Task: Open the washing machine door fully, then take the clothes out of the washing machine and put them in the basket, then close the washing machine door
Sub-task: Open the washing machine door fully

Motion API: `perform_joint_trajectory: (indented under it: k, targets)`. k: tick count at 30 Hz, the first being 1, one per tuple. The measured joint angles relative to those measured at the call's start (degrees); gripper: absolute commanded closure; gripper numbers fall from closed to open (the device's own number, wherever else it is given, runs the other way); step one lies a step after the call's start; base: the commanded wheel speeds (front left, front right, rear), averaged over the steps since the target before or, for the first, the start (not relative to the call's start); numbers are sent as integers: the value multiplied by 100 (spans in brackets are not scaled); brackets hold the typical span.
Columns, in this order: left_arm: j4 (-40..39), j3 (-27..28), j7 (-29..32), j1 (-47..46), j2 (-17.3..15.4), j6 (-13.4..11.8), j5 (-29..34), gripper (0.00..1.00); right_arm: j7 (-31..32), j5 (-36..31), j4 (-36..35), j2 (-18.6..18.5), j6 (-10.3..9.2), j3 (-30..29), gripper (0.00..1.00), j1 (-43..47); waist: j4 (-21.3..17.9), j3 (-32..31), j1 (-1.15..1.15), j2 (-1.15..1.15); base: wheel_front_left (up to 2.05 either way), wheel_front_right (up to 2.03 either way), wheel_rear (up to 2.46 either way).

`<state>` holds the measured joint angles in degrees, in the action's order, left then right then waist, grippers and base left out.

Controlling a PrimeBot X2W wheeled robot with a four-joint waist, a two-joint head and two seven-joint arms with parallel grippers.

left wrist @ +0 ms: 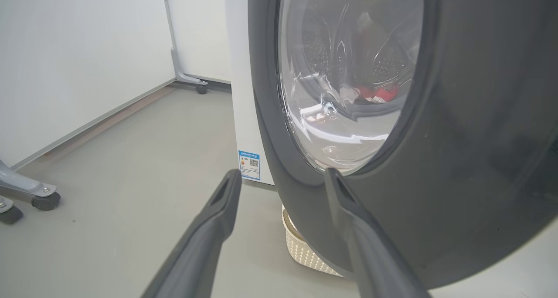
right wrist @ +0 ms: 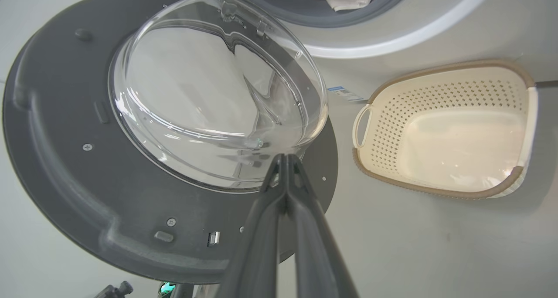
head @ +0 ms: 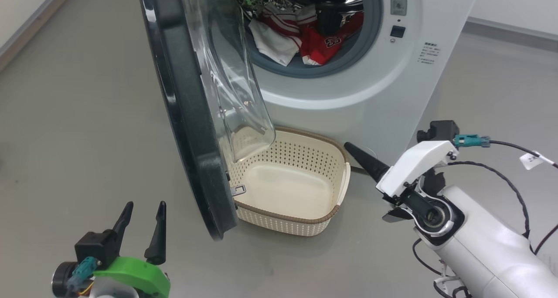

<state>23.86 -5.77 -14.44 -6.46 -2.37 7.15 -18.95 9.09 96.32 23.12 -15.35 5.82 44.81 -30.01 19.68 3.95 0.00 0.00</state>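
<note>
The left gripper (head: 146, 204) was seen at seven o'clock in the head view, its two dark fingers spread wide with nothing held between them. In its own wrist view one fingertip was overlapped with the lower black rim of the washing machine door (head: 183, 93), though contact could not be judged. The right gripper (head: 348, 146) was found at four o'clock, its fingers pressed together into a single point with nothing gripped, and it was aimed toward ten o'clock, just beside the basket (head: 287, 219) at that basket's three o'clock side. In the right wrist view its joined tips were set against the lower edge of the door's clear glass bowl. The door was swung out from the washing machine (head: 392, 93) and was seen almost edge-on in the head view, running from eleven o'clock down to six o'clock, with the bowl turned toward the basket. The basket was stood on the grey floor (head: 78, 115) before the machine, near the centre of the frame, its nine o'clock end hidden behind the door's lower edge. The clothes (head: 318, 45), red and white, were piled in the drum at twelve to one o'clock, with white cloth draped over the grey seal.
</note>
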Motion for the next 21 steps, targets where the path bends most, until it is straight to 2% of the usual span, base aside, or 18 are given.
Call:
perform_joint_trajectory:
  k: [5, 8, 14, 17, 21]
  targets:
    - [-35, 207, 0, 226, -82, -32, 34, 0, -1163, -1340, -54, -466, 9, 156, 100, 64, -297, -204, 0, 0, 0, 0, 0]
    - [-81, 349, 0, 370, -113, -82, 33, 0, -1779, -2190, -75, -726, -54, 387, 100, 174, -497, -306, 0, 0, 0, 0, 0]
    - [-192, 546, 0, 536, -142, -88, 33, 0, -2771, -3496, -209, -962, -561, 712, 100, 363, -933, -442, 0, 0, 0, 0, 0]
    - [-235, 569, 0, 542, -140, -88, 33, 0, -2563, -3813, -225, -1073, -898, 616, 100, 500, -1143, -477, 0, 0, 0, 0, 0]
    - [-304, 631, 0, 543, -133, -88, 41, 0, -2419, -4052, -335, -1114, -1218, 255, 100, 852, -1385, -501, 0, 0, 0, 0, 0]
